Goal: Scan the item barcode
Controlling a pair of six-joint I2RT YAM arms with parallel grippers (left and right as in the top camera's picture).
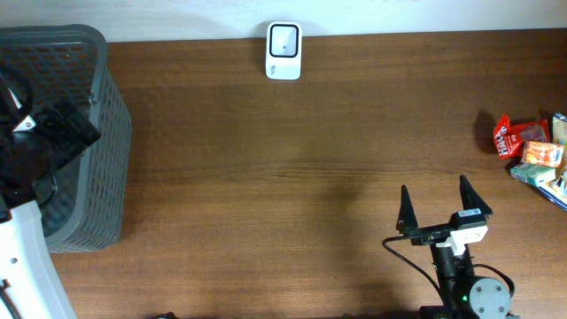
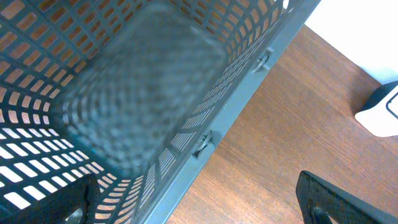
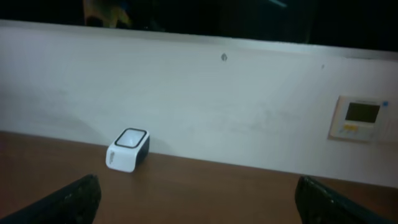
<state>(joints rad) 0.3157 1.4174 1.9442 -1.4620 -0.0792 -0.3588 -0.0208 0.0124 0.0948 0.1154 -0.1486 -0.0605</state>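
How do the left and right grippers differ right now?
The left gripper is over the grey basket, angled down into it. The right gripper is over the table near the front edge, pointing level towards the white scanner. Both are open and empty.

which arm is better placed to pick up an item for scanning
Probably the right. The right gripper, open, sits close to the snack packets at the right edge of the table. The left gripper hangs over the grey basket at the far left, far from them.

Grey mesh basket [image 1: 111, 151] on brown wooden table [image 1: 266, 195], white wall [image 3: 205, 106] behind, wall-mounted display panel [image 3: 362, 118]
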